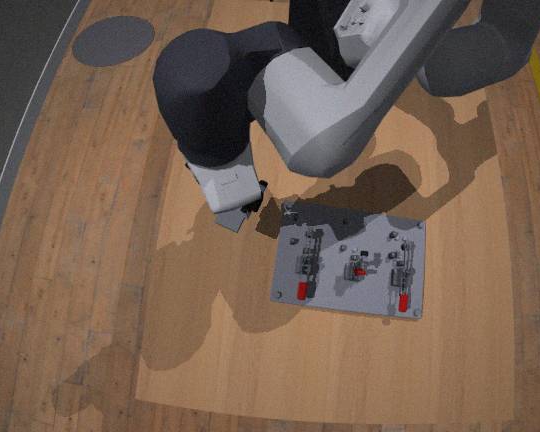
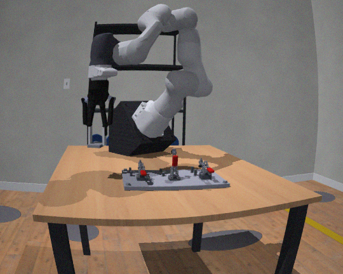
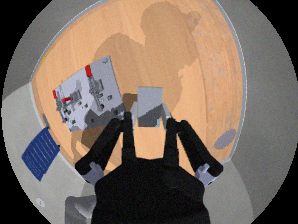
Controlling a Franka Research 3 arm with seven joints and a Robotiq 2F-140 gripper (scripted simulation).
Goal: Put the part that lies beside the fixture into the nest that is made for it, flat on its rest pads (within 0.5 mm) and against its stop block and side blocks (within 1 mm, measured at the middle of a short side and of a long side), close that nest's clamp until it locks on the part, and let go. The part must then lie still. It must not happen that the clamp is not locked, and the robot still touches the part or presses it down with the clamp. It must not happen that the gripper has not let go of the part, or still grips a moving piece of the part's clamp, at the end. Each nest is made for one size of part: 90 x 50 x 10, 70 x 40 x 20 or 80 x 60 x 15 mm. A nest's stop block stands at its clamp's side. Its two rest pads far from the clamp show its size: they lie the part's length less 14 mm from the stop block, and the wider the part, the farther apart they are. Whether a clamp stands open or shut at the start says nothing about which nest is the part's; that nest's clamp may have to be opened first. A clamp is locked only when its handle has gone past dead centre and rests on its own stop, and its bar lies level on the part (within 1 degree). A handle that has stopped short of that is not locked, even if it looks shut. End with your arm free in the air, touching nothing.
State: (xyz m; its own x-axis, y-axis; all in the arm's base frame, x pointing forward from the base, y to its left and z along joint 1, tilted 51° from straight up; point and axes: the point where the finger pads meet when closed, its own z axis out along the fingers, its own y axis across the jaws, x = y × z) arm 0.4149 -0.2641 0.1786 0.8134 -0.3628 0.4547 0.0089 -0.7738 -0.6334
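My gripper (image 2: 96, 134) is shut on the grey flat part (image 2: 95, 145) and holds it in the air over the table's left side, to the left of the fixture. The part also shows under the wrist in the top view (image 1: 232, 219) and between the fingers in the wrist view (image 3: 150, 106). The grey fixture plate (image 1: 349, 262) lies mid-table with three nests in a row. The left clamp handle (image 1: 302, 290) and the right clamp handle (image 1: 403, 301) lie flat. The middle clamp handle (image 2: 174, 160) stands upright.
The robot's black base (image 2: 138, 131) stands at the table's back edge, right of the gripper. A dark shelf rack (image 2: 138, 47) stands behind the table. The arm's links (image 1: 307, 100) hang over the back of the table and shade the fixture's far edge.
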